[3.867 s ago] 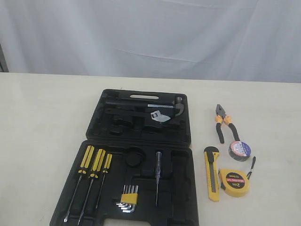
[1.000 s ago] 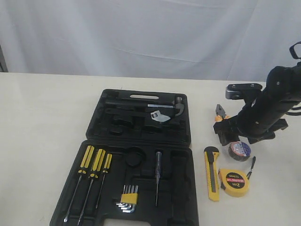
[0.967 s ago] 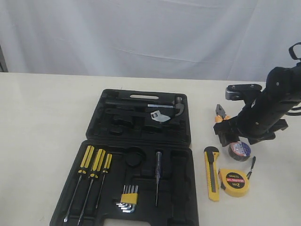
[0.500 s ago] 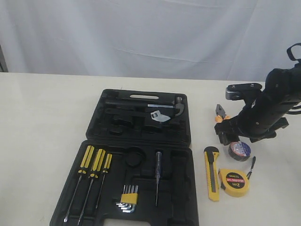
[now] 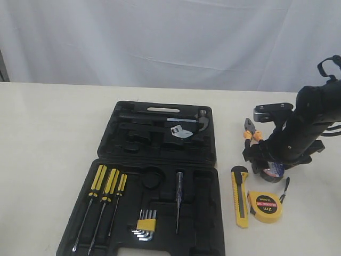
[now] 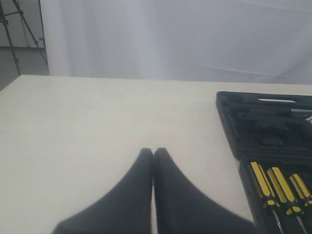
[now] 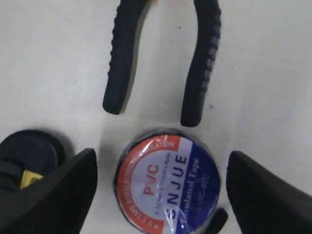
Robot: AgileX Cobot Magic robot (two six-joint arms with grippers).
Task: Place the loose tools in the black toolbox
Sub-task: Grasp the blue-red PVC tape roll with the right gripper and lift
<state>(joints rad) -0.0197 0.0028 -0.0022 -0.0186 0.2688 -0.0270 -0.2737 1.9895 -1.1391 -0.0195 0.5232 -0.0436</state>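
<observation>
Black tape roll (image 7: 168,183) lies right of the open toolbox (image 5: 205,197), half hidden in the exterior view behind your right gripper (image 7: 162,157), whose jaws straddle it, spread wide. Pliers (image 5: 248,128) handles end just beside it. Your left gripper (image 6: 152,156) is pinched closed.

The right end effector (image 7: 161,168) flanks the black tape roll with red-white-blue label (image 7: 168,187), with bare cream counter (image 7: 48,73) on either side. Black-gripped pliers handles (image 7: 201,63) lie just beyond.

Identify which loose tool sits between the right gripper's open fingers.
The tape roll, round with a red-white-blue label, lies between the right gripper's fingers; the pliers, knife and tape measure lie outside them.
</observation>
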